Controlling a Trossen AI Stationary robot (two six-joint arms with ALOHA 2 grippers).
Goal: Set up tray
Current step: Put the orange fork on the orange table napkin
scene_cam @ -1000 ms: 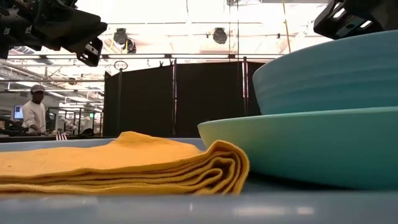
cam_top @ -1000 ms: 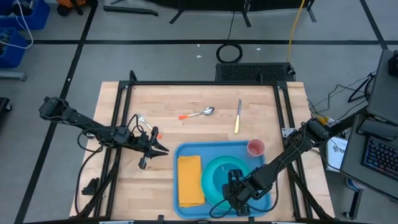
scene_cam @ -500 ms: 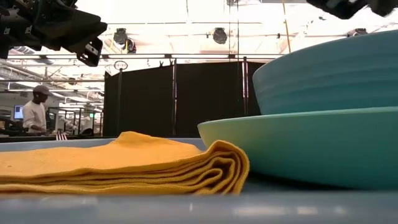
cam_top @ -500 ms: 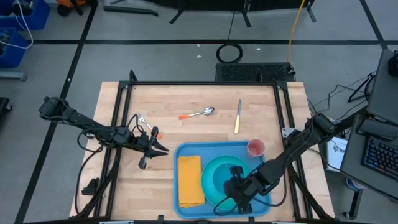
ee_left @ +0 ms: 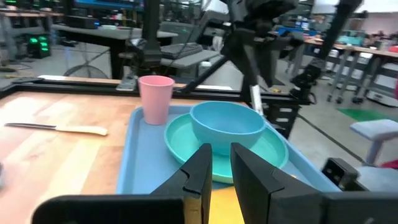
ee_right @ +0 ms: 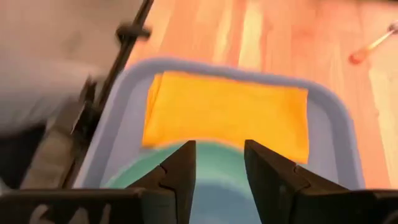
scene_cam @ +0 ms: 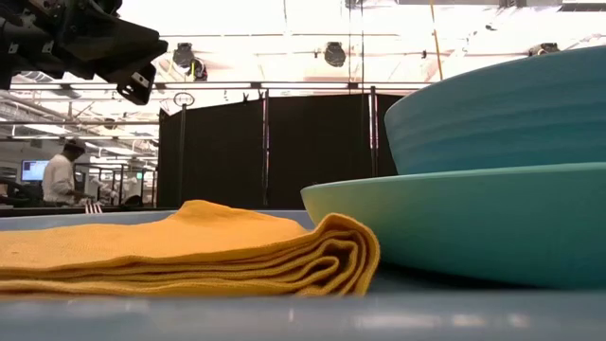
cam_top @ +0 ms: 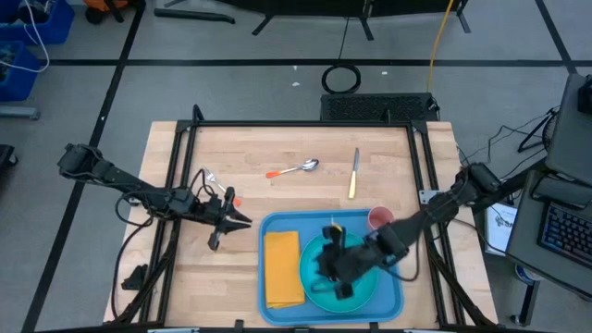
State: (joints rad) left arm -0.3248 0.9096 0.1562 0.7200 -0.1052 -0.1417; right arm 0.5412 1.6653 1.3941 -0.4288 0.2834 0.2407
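The blue tray [cam_top: 277,225] sits at the bench's near edge, the right gripper [cam_top: 335,262] hovering empty and parted above its plate [cam_top: 368,289], probably clear to fetch cutlery.

Blue tray [cam_top: 396,294], flat, table's near edge

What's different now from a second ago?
The right tool has risen higher above the bowl and plate, fingers open, empty. The left tool, napkin, cup, spoon and knife haven't moved.
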